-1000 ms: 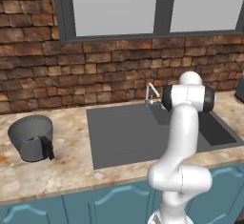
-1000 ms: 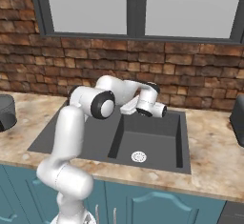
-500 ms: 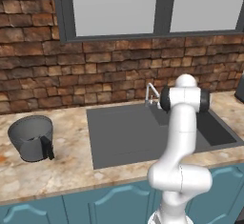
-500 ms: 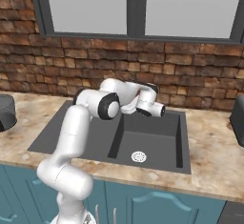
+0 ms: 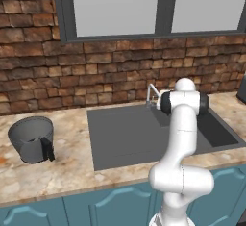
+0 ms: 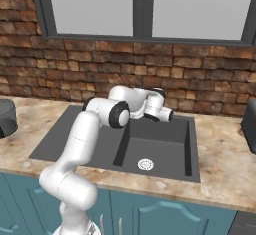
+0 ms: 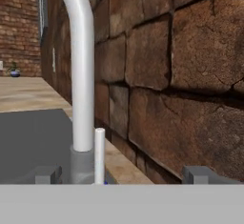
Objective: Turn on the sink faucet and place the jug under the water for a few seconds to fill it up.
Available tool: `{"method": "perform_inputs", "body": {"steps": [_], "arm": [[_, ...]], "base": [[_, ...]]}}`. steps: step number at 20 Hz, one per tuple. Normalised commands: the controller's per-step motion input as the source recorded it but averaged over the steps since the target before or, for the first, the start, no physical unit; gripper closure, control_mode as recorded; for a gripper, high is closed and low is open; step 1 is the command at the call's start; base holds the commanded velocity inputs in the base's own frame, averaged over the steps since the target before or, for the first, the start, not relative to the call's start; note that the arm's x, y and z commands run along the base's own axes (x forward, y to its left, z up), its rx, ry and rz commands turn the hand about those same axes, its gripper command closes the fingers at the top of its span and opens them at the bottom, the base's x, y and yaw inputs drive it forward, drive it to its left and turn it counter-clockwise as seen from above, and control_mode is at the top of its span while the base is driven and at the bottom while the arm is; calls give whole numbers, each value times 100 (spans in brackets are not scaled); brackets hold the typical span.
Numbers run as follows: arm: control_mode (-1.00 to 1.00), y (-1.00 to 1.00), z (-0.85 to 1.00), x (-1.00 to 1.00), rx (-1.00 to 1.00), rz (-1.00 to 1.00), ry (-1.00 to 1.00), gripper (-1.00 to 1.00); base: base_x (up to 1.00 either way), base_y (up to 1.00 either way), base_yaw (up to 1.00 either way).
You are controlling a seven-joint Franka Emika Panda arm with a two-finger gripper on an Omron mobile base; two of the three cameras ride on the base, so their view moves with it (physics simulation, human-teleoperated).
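In the hand view the sink faucet rises close ahead as a silver pipe with a thin white lever beside its base. My gripper is open, and the faucet base stands between its two tips, nearer the left one. From the base views the hand sits at the back rim of the sink, against the faucet. The dark grey jug stands upright on the counter far to the left, seen again as the jug. The water is out of view.
A brick wall runs just behind the faucet, under a window. A dark object stands on the counter at the right. The sink has a raised left shelf and a deeper right bowl with a drain.
The arm has stretched a little further toward the back wall, bringing the hand closer in on the faucet. The jug has not moved.
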Motion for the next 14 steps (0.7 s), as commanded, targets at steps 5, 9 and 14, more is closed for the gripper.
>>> {"method": "perform_inputs", "body": {"steps": [5, 9, 14], "arm": [[-100, 0, -11, 37, 0, 0, 0, -100], [-100, 17, -6, 28, 0, 0, 0, -100], [-100, 35, 0, 19, 0, 0, 1, -100]], "base": [[0, 0, 0], [0, 0, 0], [0, 0, 0]]}}
